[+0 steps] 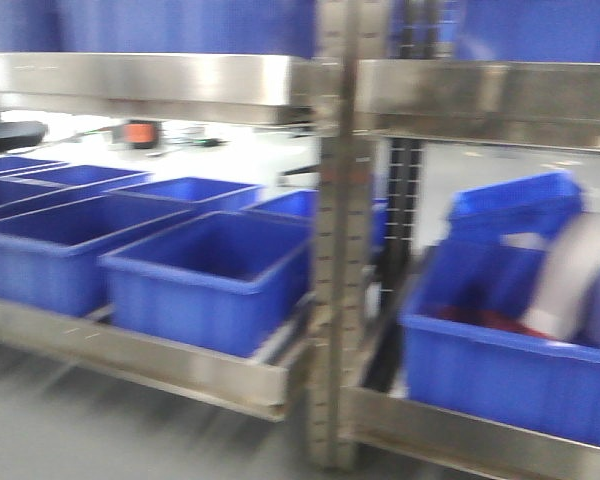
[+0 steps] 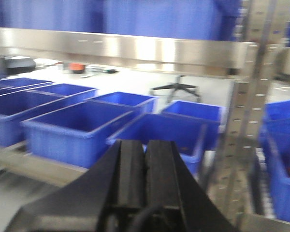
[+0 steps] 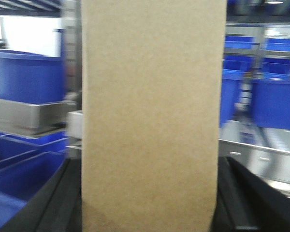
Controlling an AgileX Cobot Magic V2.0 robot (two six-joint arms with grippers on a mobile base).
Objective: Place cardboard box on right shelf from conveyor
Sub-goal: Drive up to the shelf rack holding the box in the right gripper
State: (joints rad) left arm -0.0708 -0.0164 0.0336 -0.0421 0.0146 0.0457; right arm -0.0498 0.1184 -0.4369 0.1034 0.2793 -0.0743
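The plain tan cardboard box (image 3: 150, 116) stands upright and fills the middle of the right wrist view. My right gripper (image 3: 150, 198) is shut on it, with one black finger (image 3: 63, 198) on each side. In the front view the right shelf (image 1: 490, 95) is the steel rack section right of the perforated upright (image 1: 335, 250), with a lower rail (image 1: 460, 432). My left gripper (image 2: 145, 147) is shut, pads together and nothing between them, facing the rack. The conveyor is out of view. Neither gripper shows in the front view.
Several blue bins (image 1: 205, 280) sit on the left rack's lower level. On the right shelf a blue bin (image 1: 500, 350) holds a white roll (image 1: 575, 275) and something red. A steel rail (image 2: 121, 48) crosses above. An office chair base (image 2: 176, 87) stands behind.
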